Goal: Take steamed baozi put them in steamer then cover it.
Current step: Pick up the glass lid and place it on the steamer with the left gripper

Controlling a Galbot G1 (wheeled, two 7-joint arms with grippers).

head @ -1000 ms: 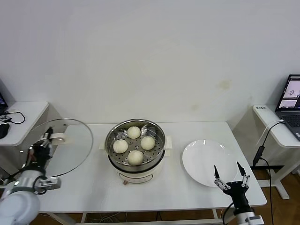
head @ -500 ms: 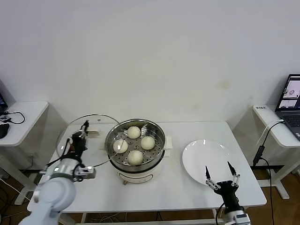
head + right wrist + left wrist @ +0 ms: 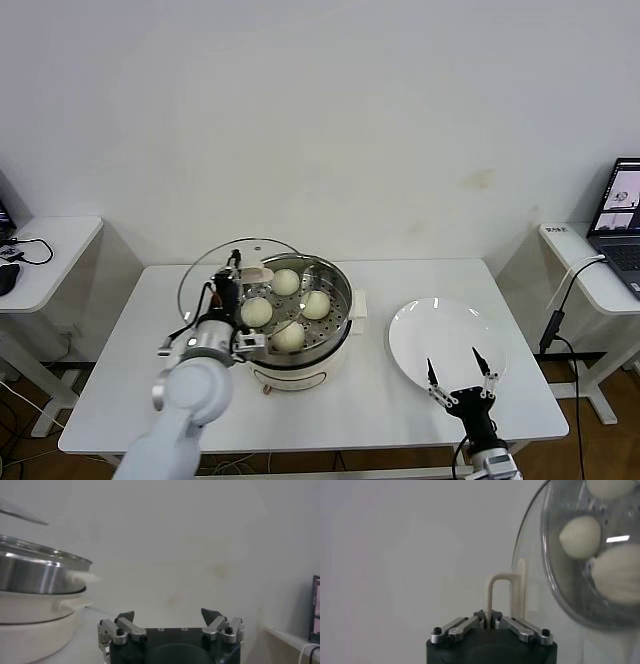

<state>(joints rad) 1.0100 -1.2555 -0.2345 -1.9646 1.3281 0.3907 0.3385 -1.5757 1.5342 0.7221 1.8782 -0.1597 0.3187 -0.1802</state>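
Observation:
The steamer (image 3: 341, 292) stands mid-table on its cream base, and several baozi (image 3: 315, 304) lie on its perforated tray. My left gripper (image 3: 232, 283) is shut on the cream handle (image 3: 256, 273) of the glass cover (image 3: 212, 268). It holds the cover roughly level above the steamer's left rim. In the left wrist view my left gripper (image 3: 490, 620) pinches the handle (image 3: 492, 592), and baozi (image 3: 580, 536) show through the glass (image 3: 532, 570). My right gripper (image 3: 455, 384) is open and empty near the table's front edge. It also shows in the right wrist view (image 3: 169, 614), with the steamer (image 3: 35, 575) farther off.
A flat white plate (image 3: 445, 340) lies on the table to the right of the steamer, just beyond my right gripper. Side tables stand at both ends, and a laptop (image 3: 625, 215) is on the right one.
My left arm has carried the cover from beyond the table's left edge rightward to the steamer's left rim. My right gripper has drifted slightly left and toward the front edge, still open.

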